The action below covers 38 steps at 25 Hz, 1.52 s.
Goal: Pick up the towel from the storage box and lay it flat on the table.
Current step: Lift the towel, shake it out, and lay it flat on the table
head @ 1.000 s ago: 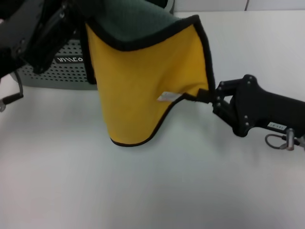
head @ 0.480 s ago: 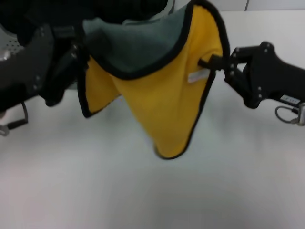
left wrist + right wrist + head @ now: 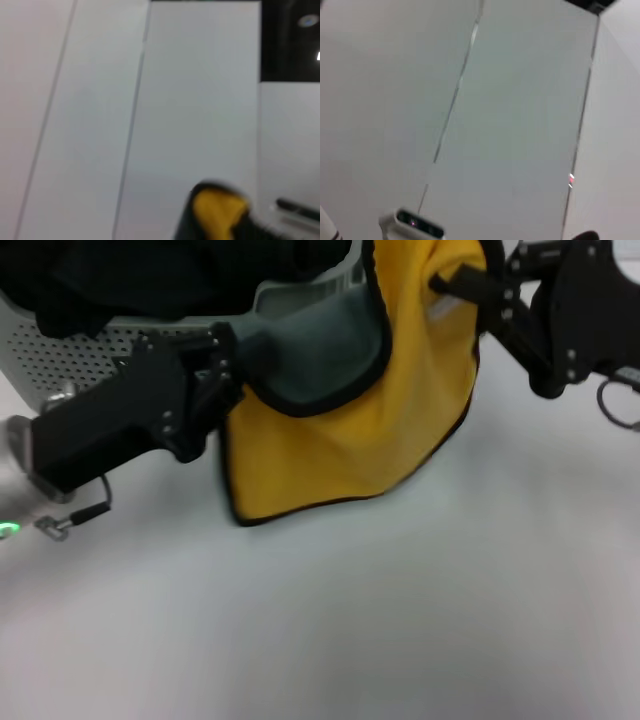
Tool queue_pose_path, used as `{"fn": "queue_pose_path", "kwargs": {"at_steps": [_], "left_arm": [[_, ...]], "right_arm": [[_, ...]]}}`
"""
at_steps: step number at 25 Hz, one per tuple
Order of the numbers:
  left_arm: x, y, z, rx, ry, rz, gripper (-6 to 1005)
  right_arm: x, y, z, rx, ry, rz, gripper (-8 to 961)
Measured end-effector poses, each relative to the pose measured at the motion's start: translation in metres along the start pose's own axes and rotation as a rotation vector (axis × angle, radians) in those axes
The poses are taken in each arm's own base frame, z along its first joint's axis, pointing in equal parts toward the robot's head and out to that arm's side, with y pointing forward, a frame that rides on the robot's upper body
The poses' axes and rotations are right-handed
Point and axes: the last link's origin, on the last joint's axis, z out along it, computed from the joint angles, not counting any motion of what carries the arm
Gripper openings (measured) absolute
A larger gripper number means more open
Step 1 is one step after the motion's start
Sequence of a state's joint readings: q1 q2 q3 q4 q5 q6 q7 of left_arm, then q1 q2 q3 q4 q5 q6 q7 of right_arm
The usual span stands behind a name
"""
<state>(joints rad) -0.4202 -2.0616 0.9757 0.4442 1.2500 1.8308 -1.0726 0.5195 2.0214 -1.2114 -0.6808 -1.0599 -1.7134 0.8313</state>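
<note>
**Above the counter: towel held up between two claws**

Over the plain white, smooth counter we see the roughly square towel, yellow on one face and grey-green on the other with black stitched edging, hanging in the air between both arms. Our left claw is closed on the towel's edge at the left, where the grey-green face folds over toward the camera. Our right claw is pinched shut on the towel's upper right edge, higher than the left one. Between the two grips the cloth sags, its yellow face toward us and its lower black hem hanging just over the counter; we cannot tell whether the hem touches the surface.

Behind the towel and the left arm stands the pale sage-green plastic storage box with rows of small holes in its side, resting on the counter at the upper left. A black cloth fills the top of it.

In the left wrist view a small patch of the towel's yellow face with dark edging shows near the lower border, against pale wall panels. The right wrist view shows only pale panels and a small white device.
</note>
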Motion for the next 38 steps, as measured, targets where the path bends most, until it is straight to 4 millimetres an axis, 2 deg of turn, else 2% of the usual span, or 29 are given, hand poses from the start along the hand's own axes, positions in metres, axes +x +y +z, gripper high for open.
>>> {"fn": "queue_pose_path", "kwargs": {"at_steps": [7,13,16,17,18,31,34,38], "left_arm": [[-0.022,0.001,0.004,0.020,-0.094,0.013,62],[-0.030,0.004,-0.008,0.094,-0.082,0.059,116],[-0.033,0.008,-0.014,0.125,-0.073,0.132,215],[-0.035,0.011,-0.016,0.137,-0.067,0.170,248],[-0.038,0.020,-0.022,0.156,-0.033,0.295,281],[-0.056,0.060,-0.021,0.155,0.055,0.819,491],[-0.061,0.060,-0.017,0.129,0.032,0.819,490],[-0.070,0.062,-0.012,0.013,-0.024,0.698,480]], "right_arm": [[-0.022,-0.011,0.015,-0.043,-0.045,-0.109,12],[-0.038,-0.025,0.019,-0.010,-0.059,-0.175,12],[-0.042,-0.031,0.021,0.006,-0.052,-0.179,12],[-0.043,-0.032,0.022,0.012,-0.049,-0.179,12],[-0.044,-0.034,0.023,0.022,-0.049,-0.179,12],[-0.050,-0.048,0.031,0.121,-0.108,-0.145,11],[-0.054,-0.048,0.030,0.149,-0.151,-0.152,11],[-0.054,-0.044,0.032,0.174,-0.177,-0.171,11]]}}
